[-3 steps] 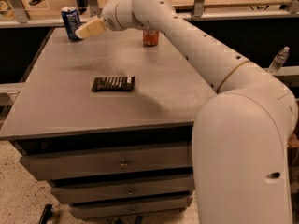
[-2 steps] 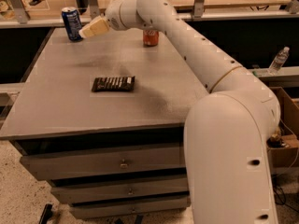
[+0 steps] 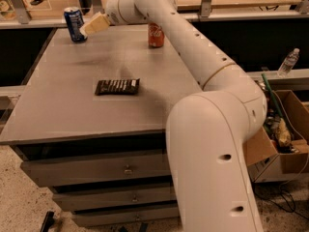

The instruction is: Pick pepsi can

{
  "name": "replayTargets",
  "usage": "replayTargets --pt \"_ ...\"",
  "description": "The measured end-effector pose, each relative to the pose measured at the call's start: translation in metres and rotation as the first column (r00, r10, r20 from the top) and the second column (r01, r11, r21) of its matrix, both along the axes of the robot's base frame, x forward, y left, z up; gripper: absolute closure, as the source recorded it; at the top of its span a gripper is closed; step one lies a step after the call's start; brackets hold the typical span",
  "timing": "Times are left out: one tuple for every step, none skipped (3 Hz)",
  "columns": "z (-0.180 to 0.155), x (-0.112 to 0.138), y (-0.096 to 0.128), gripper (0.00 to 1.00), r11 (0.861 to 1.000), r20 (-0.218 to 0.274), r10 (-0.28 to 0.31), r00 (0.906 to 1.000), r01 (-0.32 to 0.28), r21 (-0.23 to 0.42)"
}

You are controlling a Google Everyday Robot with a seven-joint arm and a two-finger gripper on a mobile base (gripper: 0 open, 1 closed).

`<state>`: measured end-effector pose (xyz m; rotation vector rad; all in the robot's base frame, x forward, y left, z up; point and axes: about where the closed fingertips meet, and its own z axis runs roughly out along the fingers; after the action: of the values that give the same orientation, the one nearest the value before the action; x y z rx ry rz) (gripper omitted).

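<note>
The pepsi can (image 3: 75, 24), dark blue with white markings and a silver top, stands upright at the far left corner of the grey table (image 3: 58, 115). My gripper (image 3: 91, 26) hovers just right of the can, its cream tip pointing at the can's side and nearly touching it. The white arm (image 3: 193, 52) reaches across the table from the near right.
A red Coca-Cola can (image 3: 156, 35) stands at the back middle, right behind the arm. A flat dark chocolate bar wrapper (image 3: 117, 86) lies mid-table. Drawers sit under the tabletop. A cardboard box (image 3: 282, 139) and a water bottle (image 3: 288, 62) are at the right.
The gripper has stayed beside the pepsi can, edging slightly left toward it. The arm's big near segment has swung left in view.
</note>
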<state>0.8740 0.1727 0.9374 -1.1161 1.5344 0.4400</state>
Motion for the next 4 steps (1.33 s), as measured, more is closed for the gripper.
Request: replayTargets --pt "0.003 0.003 0.009 0.00 0.999 -0.008 0.015 0.9999 -0.015 -0.031" --pt "-0.001 0.002 0.025 0.00 0.997 -0.016 0.060 0.9981 -0.061 -0.042" --pt "-0.004 0.000 0.039 0.00 0.994 -0.021 0.095 0.9952 -0.096 -0.057" --pt "-0.005 0.000 0.049 0.00 0.991 -0.030 0.109 0.9935 -0.111 -0.070"
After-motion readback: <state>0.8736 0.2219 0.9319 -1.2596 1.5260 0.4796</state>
